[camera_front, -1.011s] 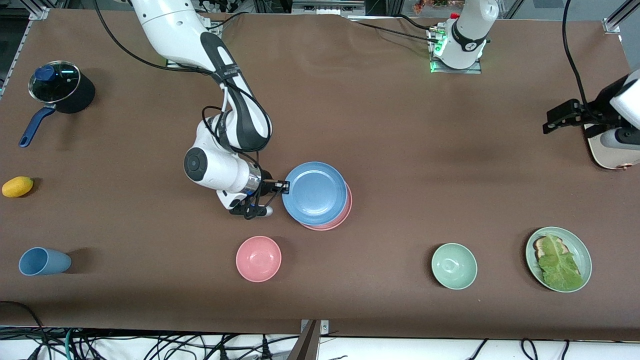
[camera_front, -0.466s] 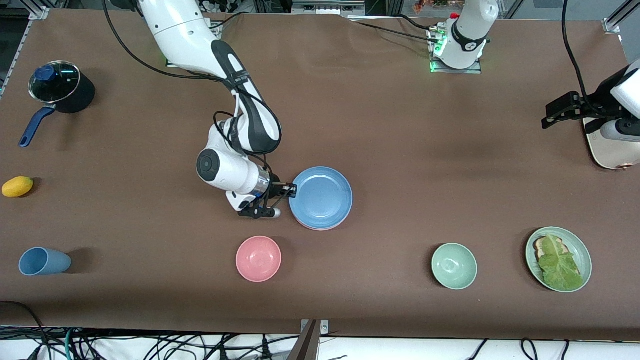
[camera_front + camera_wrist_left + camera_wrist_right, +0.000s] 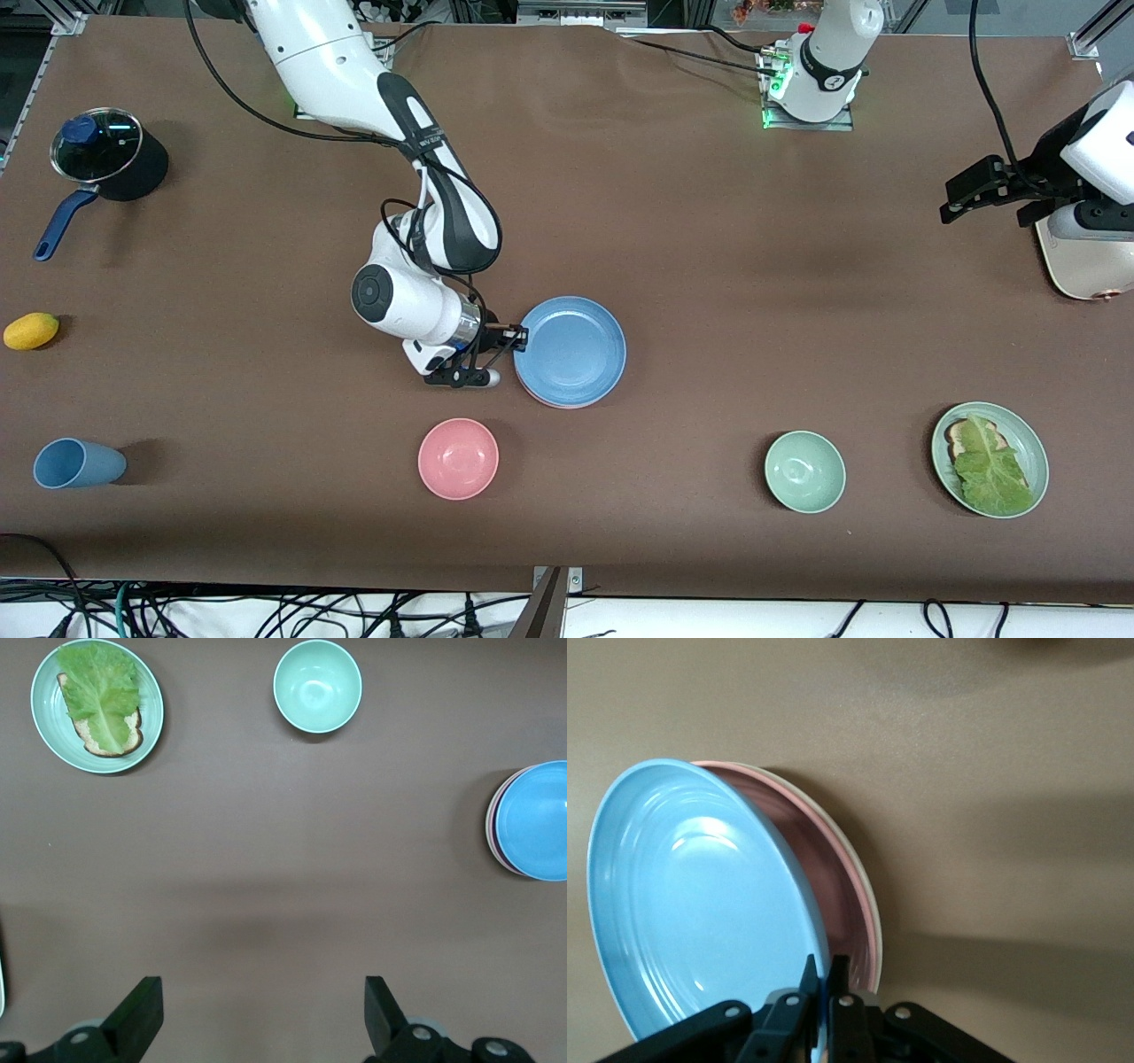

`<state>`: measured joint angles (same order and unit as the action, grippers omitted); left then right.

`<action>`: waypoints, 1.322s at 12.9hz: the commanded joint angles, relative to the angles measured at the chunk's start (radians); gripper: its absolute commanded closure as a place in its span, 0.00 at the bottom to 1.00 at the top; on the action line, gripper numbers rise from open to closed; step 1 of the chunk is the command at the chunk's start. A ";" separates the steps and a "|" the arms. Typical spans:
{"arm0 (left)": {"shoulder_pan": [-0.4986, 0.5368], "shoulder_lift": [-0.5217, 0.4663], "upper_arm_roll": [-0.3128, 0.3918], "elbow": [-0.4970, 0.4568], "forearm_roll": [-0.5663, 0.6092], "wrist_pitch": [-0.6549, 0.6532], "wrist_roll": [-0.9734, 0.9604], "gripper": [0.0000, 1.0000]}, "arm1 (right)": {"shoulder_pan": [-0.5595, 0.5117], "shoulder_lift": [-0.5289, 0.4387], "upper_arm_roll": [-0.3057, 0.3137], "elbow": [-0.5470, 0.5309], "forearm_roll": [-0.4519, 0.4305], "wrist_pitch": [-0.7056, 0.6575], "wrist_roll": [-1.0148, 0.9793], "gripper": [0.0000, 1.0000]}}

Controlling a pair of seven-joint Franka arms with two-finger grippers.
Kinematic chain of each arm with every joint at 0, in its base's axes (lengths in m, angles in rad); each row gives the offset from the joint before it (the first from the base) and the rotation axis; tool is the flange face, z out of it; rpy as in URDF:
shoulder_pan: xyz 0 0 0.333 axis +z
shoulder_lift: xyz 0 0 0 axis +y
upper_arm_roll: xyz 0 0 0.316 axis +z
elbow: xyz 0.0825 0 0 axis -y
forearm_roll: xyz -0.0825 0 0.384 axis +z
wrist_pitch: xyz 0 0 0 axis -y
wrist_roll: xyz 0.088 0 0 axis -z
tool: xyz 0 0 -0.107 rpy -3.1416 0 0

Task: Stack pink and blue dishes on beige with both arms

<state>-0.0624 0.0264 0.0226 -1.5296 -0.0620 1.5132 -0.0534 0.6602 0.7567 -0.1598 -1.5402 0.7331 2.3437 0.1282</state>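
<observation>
The sky-blue plate (image 3: 570, 351) lies over the salmon-pink plate (image 3: 556, 405), of which only a thin rim shows in the front view. My right gripper (image 3: 516, 338) is shut on the blue plate's rim at the side toward the right arm's end. In the right wrist view the blue plate (image 3: 700, 904) tilts up from the pink plate (image 3: 833, 864) at the right gripper (image 3: 827, 973). The beige plate (image 3: 866, 886) shows as a cream rim under the pink one. My left gripper (image 3: 970, 188) hangs open (image 3: 261, 1019) over bare table; its view shows the stack (image 3: 536, 819).
A pink bowl (image 3: 458, 458), a green bowl (image 3: 804, 471) and a green plate with lettuce (image 3: 990, 459) sit nearer the camera. A blue cup (image 3: 77, 463), a lemon (image 3: 31, 330) and a lidded pot (image 3: 108, 155) stand at the right arm's end. A cream board (image 3: 1076, 266) lies under the left arm.
The right gripper carried the blue plate toward the left arm's end until it covered the pink plate. The left gripper drifted toward the bases and slightly toward the table's middle.
</observation>
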 commanded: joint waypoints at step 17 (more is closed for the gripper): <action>0.012 -0.025 -0.003 -0.006 -0.012 -0.016 0.096 0.00 | 0.002 -0.334 -0.317 0.046 -0.596 -0.593 -0.006 0.00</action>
<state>-0.0551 0.0152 0.0226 -1.5304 -0.0619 1.5080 0.0206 0.6531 0.4986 -0.4713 -1.4977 0.2351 1.8428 0.1147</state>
